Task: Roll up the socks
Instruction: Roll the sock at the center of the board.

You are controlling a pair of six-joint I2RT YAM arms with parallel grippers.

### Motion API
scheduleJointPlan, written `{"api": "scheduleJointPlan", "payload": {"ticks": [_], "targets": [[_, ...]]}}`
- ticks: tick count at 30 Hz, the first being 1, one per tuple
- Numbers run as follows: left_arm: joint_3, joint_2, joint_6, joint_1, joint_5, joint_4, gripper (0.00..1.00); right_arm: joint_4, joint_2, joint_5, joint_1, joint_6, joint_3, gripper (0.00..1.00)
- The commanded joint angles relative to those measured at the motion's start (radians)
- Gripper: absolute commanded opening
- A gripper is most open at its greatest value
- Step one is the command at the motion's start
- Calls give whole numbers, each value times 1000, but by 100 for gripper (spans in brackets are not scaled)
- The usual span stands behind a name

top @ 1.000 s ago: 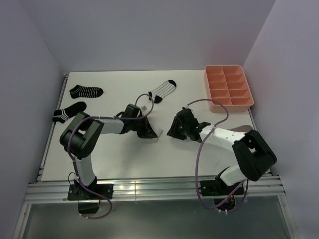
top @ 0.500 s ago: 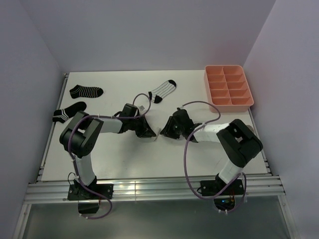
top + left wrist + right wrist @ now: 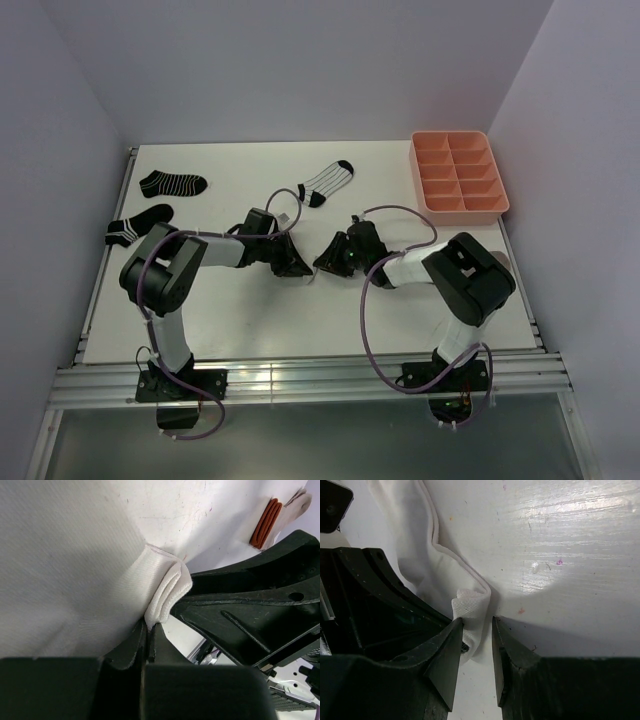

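Note:
A plain white sock (image 3: 165, 587) lies on the white table between my two grippers; it also shows in the right wrist view (image 3: 420, 555). My left gripper (image 3: 148, 625) is shut on a folded edge of it, seen in the left wrist view. My right gripper (image 3: 477, 622) (image 3: 325, 263) is open, its jaws straddling a bunched fold of the same sock, tip to tip with the left gripper. A white striped sock with black toe (image 3: 328, 182) lies behind them. Two black striped socks (image 3: 172, 184) (image 3: 140, 224) lie far left. The taupe sock's red cuff (image 3: 270, 517) shows at upper right.
An orange compartment tray (image 3: 465, 213) stands at the back right. Purple cables loop over both arms. Walls close in the table on the left, back and right.
My right gripper has moved left across the table to meet the left gripper at the white sock. The left arm has hardly moved.

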Motion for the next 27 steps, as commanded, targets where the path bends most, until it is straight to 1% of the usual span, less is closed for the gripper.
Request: {"api": "scheduleJointPlan", "payload": {"ticks": [1, 10, 14, 17, 18, 19, 20, 21, 22, 23, 24, 25, 27], "targets": [[17, 27, 27, 2, 10, -29, 0, -24, 50, 16, -12, -9, -40, 38], [28, 34, 32, 5, 23, -39, 0, 22, 113, 5, -31, 0, -63, 39], [29, 32, 37, 10, 24, -42, 0, 22, 133, 7, -34, -9, -63, 37], [31, 35, 35, 13, 30, -36, 0, 28, 146, 2, -35, -12, -66, 28], [31, 37, 35, 13, 33, -36, 0, 30, 146, 1, -35, -14, -68, 22], [32, 37, 34, 13, 36, -34, 0, 30, 146, 1, -35, -19, -68, 19], [33, 38, 34, 13, 36, -33, 1, 25, 143, 4, -35, -20, -68, 11], [36, 37, 34, 14, 38, -34, 1, 10, 135, 8, -37, -29, -65, 7], [39, 37, 40, 14, 36, -39, 3, -2, 129, 14, -38, -32, -62, 2], [45, 31, 47, 13, 32, -58, 6, -16, 121, 27, -38, -35, -57, 0], [55, 23, 55, 13, 27, -69, 9, -48, 103, 36, -38, -42, -48, 0], [62, 5, 79, 13, 12, -85, 20, -65, 92, 42, -38, -51, -43, 0], [83, -28, 109, 11, -23, -150, 37, -136, 64, 62, -38, -63, -17, 0]]}}
